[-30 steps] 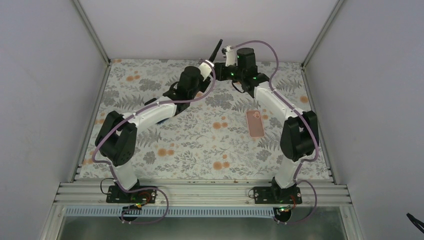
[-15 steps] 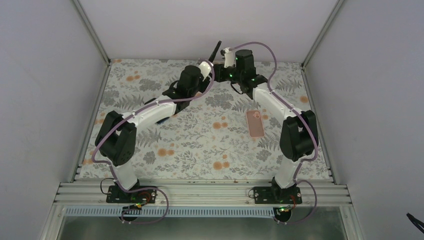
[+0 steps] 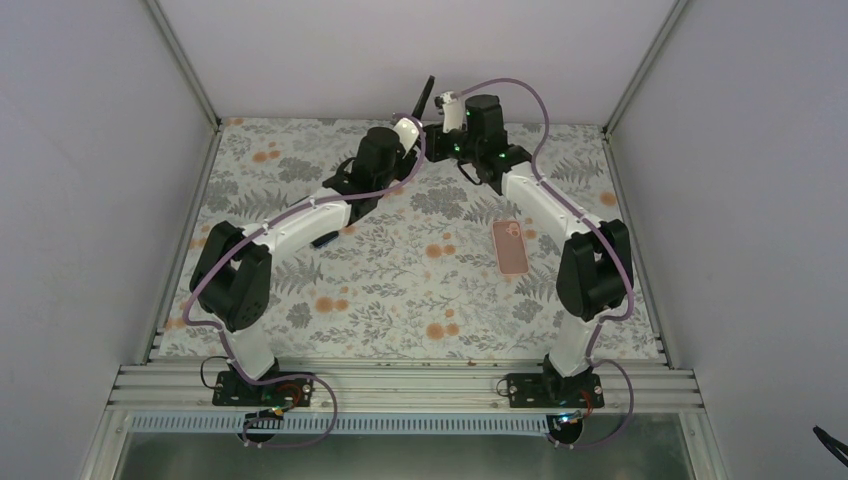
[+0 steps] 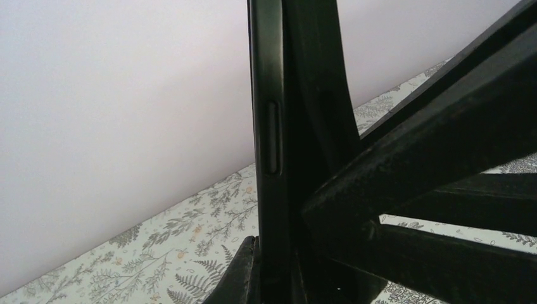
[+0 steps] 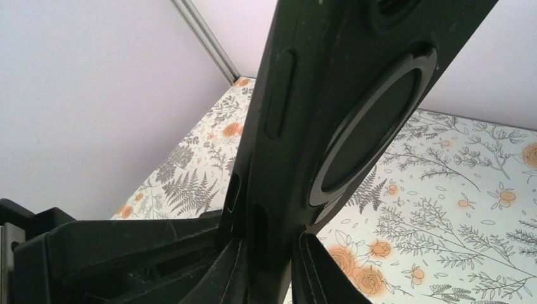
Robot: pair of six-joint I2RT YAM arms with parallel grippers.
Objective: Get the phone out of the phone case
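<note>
A black phone case (image 3: 427,93) with a round ring on its back (image 5: 370,133) is held upright in the air at the back centre, near the rear wall. My left gripper (image 3: 414,122) is shut on its lower end; its edge with a side button fills the left wrist view (image 4: 272,145). My right gripper (image 3: 441,112) is shut on the same case from the other side, and its fingers (image 5: 323,272) pinch the bottom edge. I cannot tell whether a phone sits inside it. A pink phone-shaped slab (image 3: 511,247) lies flat on the table, right of centre.
The floral table cover (image 3: 400,290) is walled by grey panels on the left, the back and the right. An aluminium rail (image 3: 400,385) runs along the near edge by the arm bases.
Both grippers have shifted slightly left and towards the rear wall with the black case between them. The case stands a little more upright. The pink slab has not moved.
</note>
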